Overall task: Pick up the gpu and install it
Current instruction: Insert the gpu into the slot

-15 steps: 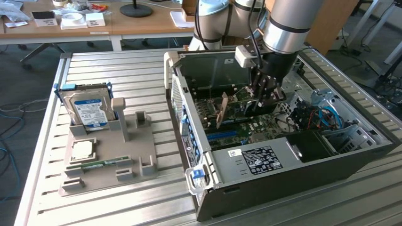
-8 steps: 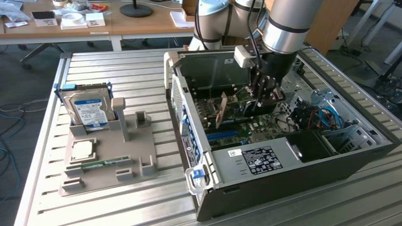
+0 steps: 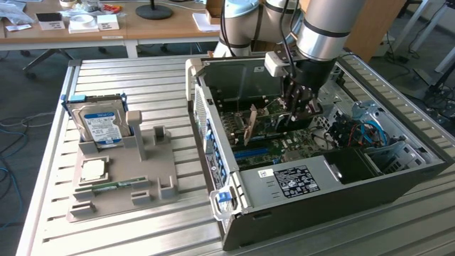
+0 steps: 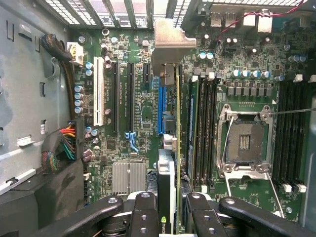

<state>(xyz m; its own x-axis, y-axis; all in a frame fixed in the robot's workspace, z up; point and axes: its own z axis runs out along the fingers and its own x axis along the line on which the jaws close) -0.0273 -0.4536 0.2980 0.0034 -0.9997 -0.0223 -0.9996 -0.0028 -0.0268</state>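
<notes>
The gpu (image 3: 274,118) stands on edge inside the open computer case (image 3: 320,184), low over the green motherboard (image 3: 284,146). My gripper (image 3: 297,109) reaches down from above and is shut on the card's upper edge. In the wrist view the gpu (image 4: 177,148) appears edge-on as a thin line running away from the black fingers (image 4: 145,212), which sit on either side of it. Its pale metal bracket (image 4: 168,42) is at the case's rear wall. The card lies just beside a blue slot (image 4: 160,111); whether it is seated I cannot tell.
A grey parts holder (image 3: 121,176) at the exterior view's left carries a blue-labelled hard drive (image 3: 103,125), a processor (image 3: 94,169) and a RAM stick (image 3: 114,186). Inside the case are blue cables (image 3: 370,133), a processor socket (image 4: 247,143) and a cable bundle (image 4: 61,143).
</notes>
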